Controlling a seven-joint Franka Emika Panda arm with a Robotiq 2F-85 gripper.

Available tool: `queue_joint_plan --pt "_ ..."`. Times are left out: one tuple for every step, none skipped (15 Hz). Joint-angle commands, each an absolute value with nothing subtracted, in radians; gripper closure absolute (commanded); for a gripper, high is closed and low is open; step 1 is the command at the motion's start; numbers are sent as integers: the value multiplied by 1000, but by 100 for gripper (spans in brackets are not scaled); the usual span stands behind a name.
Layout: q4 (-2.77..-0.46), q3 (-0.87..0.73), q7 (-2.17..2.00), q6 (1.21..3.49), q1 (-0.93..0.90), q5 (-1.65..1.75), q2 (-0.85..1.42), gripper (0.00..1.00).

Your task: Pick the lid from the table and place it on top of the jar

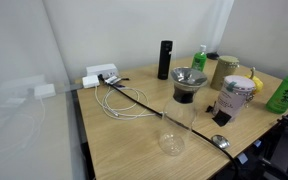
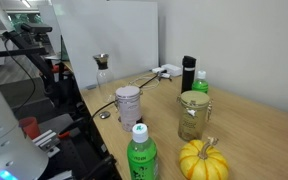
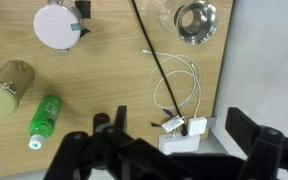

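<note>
The lid (image 1: pixel 220 142) is a small shiny silvery disc lying flat near the table's front edge, in front of the white patterned cup; it also shows in an exterior view (image 2: pixel 105 115). It is out of the wrist view. The jar, a clear glass cylinder (image 1: pixel 173 130), stands upright with a dark funnel-shaped dripper (image 1: pixel 189 84) sitting in its mouth. The dripper shows from above in the wrist view (image 3: pixel 195 18). My gripper (image 3: pixel 176 126) is open and empty, high over the table's far edge above a white power adapter (image 3: pixel 184 135). It is well away from the lid and jar.
White cables (image 1: pixel 124 98) loop near the adapter. A black bottle (image 1: pixel 165 58), a green bottle (image 1: pixel 200 57), a tan jar (image 1: pixel 224 70), the white patterned cup (image 1: pixel 236 97), a small pumpkin (image 2: pixel 203 160) and another green bottle (image 1: pixel 287 92) stand on the table.
</note>
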State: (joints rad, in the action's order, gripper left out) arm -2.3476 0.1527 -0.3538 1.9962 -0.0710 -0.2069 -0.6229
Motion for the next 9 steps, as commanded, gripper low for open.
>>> queue_joint_plan --pt "-2389 158 -373 1969 -62 -217 -622 0" --pt "-2413 160 -382 1954 -60 -213 -626 0" --pt "-2434 160 -387 1937 -62 -215 -627 0" --pt "-2454 162 -392 1915 -64 -216 -629 0" --pt "-2470 165 -396 1887 -68 -219 -631 0" --pt "-2485 169 -400 1863 -71 -219 -632 0" --pt "-2499 174 -404 1845 -72 -219 -633 0" --pt "-2508 176 -396 1845 -76 -221 -636 0" --pt "-2494 176 -387 1862 -69 -210 -623 0"
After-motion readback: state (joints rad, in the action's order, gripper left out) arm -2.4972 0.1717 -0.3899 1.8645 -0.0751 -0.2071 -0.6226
